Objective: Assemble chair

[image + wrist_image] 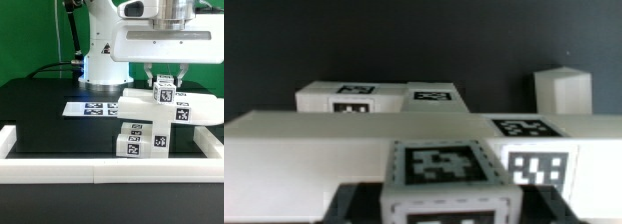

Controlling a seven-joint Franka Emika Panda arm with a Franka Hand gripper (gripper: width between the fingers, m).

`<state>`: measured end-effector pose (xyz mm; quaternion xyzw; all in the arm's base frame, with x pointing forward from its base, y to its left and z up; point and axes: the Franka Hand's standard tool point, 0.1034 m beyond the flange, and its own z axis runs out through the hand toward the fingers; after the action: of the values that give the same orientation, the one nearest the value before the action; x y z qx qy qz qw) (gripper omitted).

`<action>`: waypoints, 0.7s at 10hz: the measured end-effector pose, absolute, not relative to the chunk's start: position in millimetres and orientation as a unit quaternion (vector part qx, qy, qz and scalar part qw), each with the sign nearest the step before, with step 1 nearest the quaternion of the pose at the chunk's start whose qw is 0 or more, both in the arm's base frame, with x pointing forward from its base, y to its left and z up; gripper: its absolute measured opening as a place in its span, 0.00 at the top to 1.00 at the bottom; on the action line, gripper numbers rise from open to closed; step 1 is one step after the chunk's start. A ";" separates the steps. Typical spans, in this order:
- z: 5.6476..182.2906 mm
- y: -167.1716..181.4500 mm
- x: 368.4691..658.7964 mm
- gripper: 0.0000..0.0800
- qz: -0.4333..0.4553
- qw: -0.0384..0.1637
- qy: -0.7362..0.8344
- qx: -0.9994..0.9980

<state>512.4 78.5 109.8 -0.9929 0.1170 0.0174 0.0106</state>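
Observation:
My gripper (165, 86) hangs over the chair parts and is shut on a small white tagged block (165, 96). That block rests on or just above the wide white seat slab (145, 108). Under the slab stands another tagged white part (140, 142). In the wrist view the dark fingers (359, 200) flank the small block (446, 165), with the gripper (446, 208) closed on its sides. The seat slab (331, 140) spreads beneath it. Beyond lie a low white part with two tags (381, 96) and the end of the low white border rail.
The marker board (92, 107) lies flat on the black table behind the parts. A low white border rail (100, 172) runs along the front and up both sides. The robot base (100, 60) stands at the back.

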 end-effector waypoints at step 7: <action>109.8 81.6 512.4 0.64 0.018 0.008 0.292 -0.956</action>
<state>512.4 81.6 109.8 -0.9562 0.2921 0.0180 0.0079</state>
